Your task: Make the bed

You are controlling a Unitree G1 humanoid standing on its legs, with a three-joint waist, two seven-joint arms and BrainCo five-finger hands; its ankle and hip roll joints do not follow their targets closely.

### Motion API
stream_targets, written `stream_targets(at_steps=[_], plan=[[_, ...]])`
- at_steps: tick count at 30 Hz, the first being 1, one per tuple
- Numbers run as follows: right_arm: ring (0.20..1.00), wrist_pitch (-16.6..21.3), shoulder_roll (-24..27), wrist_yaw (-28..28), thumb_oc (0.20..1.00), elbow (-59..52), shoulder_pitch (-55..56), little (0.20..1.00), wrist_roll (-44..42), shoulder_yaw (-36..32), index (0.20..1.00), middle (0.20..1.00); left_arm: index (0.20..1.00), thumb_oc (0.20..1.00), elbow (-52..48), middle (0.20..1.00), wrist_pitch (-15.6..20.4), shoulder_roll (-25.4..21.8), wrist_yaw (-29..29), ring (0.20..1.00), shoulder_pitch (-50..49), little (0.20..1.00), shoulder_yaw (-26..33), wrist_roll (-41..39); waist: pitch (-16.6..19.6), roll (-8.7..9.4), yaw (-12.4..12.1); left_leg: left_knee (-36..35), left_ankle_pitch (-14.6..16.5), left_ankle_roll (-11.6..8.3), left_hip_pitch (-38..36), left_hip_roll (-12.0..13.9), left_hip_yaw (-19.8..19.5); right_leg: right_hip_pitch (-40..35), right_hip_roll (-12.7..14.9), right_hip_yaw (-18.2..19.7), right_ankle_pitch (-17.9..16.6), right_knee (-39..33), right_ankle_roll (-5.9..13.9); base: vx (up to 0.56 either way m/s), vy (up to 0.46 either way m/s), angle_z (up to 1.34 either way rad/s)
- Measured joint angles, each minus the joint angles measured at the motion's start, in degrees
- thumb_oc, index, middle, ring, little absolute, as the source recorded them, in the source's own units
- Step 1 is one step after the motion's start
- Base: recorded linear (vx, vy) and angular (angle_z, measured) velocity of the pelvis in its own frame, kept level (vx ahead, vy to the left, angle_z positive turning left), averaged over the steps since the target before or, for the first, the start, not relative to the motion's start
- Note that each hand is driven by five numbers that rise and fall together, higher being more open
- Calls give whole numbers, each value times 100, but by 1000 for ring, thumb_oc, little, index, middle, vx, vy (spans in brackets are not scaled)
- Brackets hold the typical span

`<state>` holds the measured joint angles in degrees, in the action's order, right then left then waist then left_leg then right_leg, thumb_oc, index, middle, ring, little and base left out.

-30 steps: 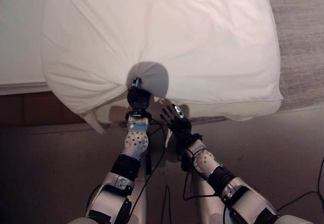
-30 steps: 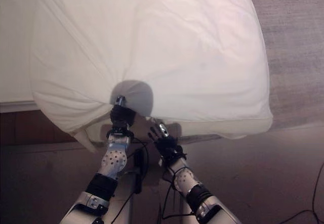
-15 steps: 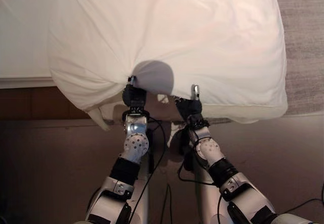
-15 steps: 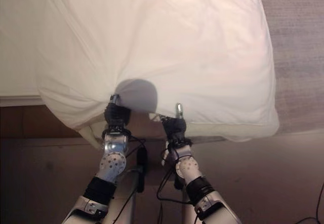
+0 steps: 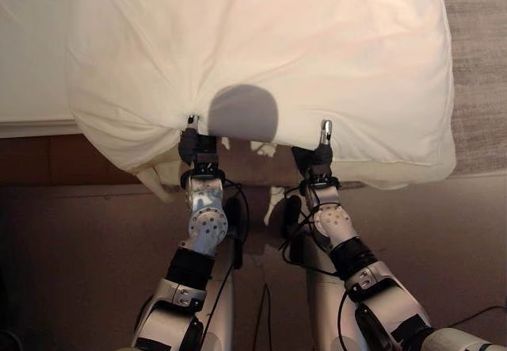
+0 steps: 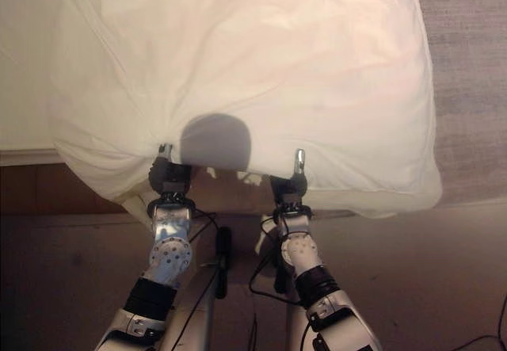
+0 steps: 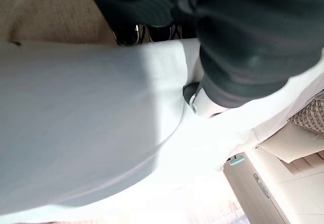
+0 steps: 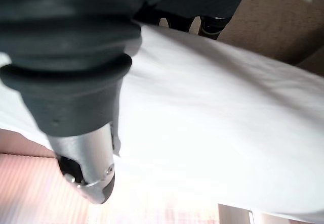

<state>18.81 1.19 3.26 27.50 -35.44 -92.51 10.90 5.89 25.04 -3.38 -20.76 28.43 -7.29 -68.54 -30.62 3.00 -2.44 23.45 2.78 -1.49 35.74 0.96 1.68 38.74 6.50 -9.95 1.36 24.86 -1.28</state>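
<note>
1. A white pillow [image 5: 261,58] lies on the bed [image 5: 32,50], filling the head views from 9 to 3 o'clock, its near edge hanging over the bed's near side.
2. The left robot hand [image 5: 198,146] sits at the pillow's near edge, about 7 o'clock of the pillow's middle. The cloth bunches into creases that run to it. In the left wrist view its thumb [image 7: 195,96] presses on top of the white cloth while the fingers [image 7: 147,32] lie on the other side, so it pinches the pillow's edge.
3. The right robot hand [image 5: 317,157] is at the same edge, about 5 o'clock of the pillow's middle, well apart from the left. Its thumb [image 8: 88,178] lies over the cloth and its fingertips [image 8: 212,24] show past the far side, but it does not yet grip the pillow.
4. A grey-brown carpet [image 5: 479,58] shows at 3 o'clock beside the pillow.
5. Dark floor [image 5: 71,264] lies below the bed, at 6 to 8 o'clock.
</note>
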Motion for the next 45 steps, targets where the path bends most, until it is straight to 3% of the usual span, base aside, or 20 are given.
stream_targets(at_steps=[6,19,20,21,22,23,37,38,39,40,45], plan=[[1000,-71,162,-248,1000,252,-229,1000,137,-153,1000,1000,200,200,0,200,0,12,-306,200,95,200,14,38,0,0,-1,7,0,0,3,12,12,12,-5,3,4,18,-4,0,0,0],[1000,-101,389,-235,1000,229,-389,1000,137,-359,1000,1000,200,200,1,200,0,18,-387,200,163,200,18,32,0,0,0,8,2,0,20,30,75,67,-16,46,-3,30,-17,0,0,0],[561,-101,393,-234,561,229,-388,561,137,-359,561,561,200,200,1,200,0,18,-387,200,163,200,18,32,0,0,0,8,2,0,20,29,78,69,-16,50,-3,31,-17,0,0,0],[269,-101,404,-232,269,229,-387,269,137,-367,269,269,200,200,1,200,0,18,-387,200,164,200,18,32,0,0,1,8,2,0,21,30,80,72,-17,53,-4,31,-17,0,0,0],[269,-101,406,-232,269,229,-389,269,138,-373,269,269,200,200,1,200,0,18,-387,200,164,200,18,32,0,0,1,8,2,0,21,30,82,73,-17,55,-6,31,-20,0,0,0],[200,-101,406,-232,200,229,-389,200,138,-384,200,200,200,200,1,200,0,18,-389,200,164,200,18,32,0,0,0,7,2,0,21,31,86,77,-18,58,-6,32,-20,0,0,0],[200,-98,406,-350,200,-80,-385,200,309,-576,200,200,200,200,1,200,0,64,-459,200,210,200,18,31,0,0,2,20,2,0,92,33,107,168,-18,80,-13,65,-31,0,0,0],[200,-97,405,-358,200,-137,-360,200,309,-577,200,200,457,457,1,457,0,65,-463,457,208,457,18,31,0,0,2,19,2,0,92,33,109,172,-18,81,-13,66,-31,0,0,0],[200,-83,405,-376,200,-210,-330,200,310,-577,200,200,548,548,0,548,0,69,-460,548,167,548,22,29,0,0,0,17,2,0,93,33,111,175,-19,84,-4,66,-18,0,0,0],[200,-34,405,-384,200,-350,-275,200,312,-584,200,200,1000,1000,1,1000,0,74,-456,1000,162,1000,59,28,0,0,4,15,2,0,93,33,113,176,-19,85,-5,66,-19,0,0,0],[200,145,417,-383,200,-930,26,200,413,-610,200,200,1000,1000,12,1000,8,230,-151,1000,-238,1000,369,-47,0,0,4,1,3,0,101,34,123,198,-23,95,-6,61,-21,0,0,0]])
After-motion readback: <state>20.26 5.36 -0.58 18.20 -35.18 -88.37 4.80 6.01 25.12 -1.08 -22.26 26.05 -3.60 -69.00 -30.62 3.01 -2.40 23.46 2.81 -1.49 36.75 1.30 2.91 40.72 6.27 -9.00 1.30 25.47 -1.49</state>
